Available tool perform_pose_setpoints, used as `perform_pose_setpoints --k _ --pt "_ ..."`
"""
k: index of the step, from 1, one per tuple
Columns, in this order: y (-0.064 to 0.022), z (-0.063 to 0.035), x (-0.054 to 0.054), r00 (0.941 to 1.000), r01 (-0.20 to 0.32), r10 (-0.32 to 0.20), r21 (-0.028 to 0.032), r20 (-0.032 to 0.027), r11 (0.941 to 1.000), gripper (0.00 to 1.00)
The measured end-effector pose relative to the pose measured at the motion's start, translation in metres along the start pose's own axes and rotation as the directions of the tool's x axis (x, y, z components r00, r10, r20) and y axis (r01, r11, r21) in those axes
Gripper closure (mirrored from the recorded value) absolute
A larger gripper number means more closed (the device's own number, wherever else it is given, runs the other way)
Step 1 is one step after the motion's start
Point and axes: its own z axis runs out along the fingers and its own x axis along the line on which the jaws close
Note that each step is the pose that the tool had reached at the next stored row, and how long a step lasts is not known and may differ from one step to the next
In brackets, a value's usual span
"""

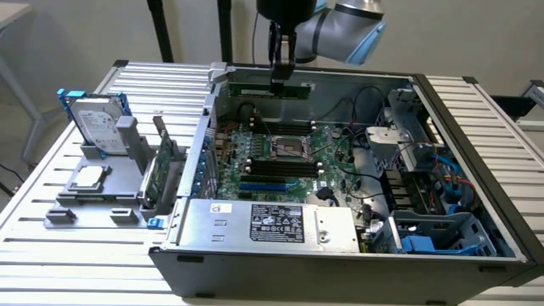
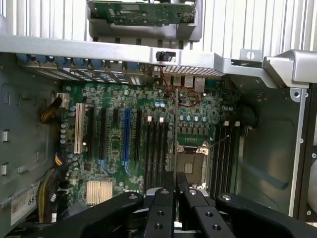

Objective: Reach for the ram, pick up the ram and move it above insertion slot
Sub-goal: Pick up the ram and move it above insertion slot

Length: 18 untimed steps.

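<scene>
Hanging edge-on from closed fingers (image 1: 281,75), a thin green ram (image 1: 270,89) over the motherboard (image 1: 285,159)

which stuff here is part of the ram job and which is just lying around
Job: ram, gripped by the tool; black memory slots.
Lying about: hard drive, expansion card, power supply.

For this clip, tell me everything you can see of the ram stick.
The ram is a long, thin, narrow green circuit-board stick, with details on its face too small to make out. It lies level and on edge, lengthwise along the far wall of the open computer case. The gripper comes down from above and appears clamped on it near its middle. It hangs clear of the motherboard, well back from the black memory slots, and nothing else seems to touch it.
</scene>
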Motion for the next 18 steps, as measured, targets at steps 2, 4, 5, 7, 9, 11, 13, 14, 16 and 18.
perform_pose_setpoints --k 2,4,5,7,9,11,13,14,16,18 --pt "-0.0027 0.0012 -0.002 1.0 0.0 0.0 0.0001 0.0002 1.0 0.87" --pt "-0.0054 0.0023 -0.004 1.0 0.0 0.0 0.0009 0.0016 1.0 0.87" --pt "-0.0067 0.0027 -0.005 1.0 0.0 0.0 0.0016 0.0026 1.0 0.87" --pt "-0.0095 0.0035 -0.006 1.0 0.0 0.0 0.0033 0.0049 1.0 0.87" --pt "-0.0124 0.0042 -0.006 1.0 0.0 0.0 0.0051 0.0072 1.0 0.87" --pt "-0.0154 0.0049 -0.006 1.0 -0.001 0.001 0.0066 0.0087 1.0 0.87" --pt "-0.0172 0.0054 -0.007 1.0 -0.003 0.003 0.0093 0.0087 1.0 0.87" --pt "-0.0173 0.0054 -0.006 1.0 -0.003 0.003 0.0096 0.0087 0.9999 0.87" --pt "-0.0174 0.0056 -0.007 1.0 -0.003 0.003 0.0098 0.0089 0.9999 0.87" --pt "-0.0174 0.0055 -0.007 1.0 -0.003 0.003 0.0098 0.0088 0.9999 0.87"
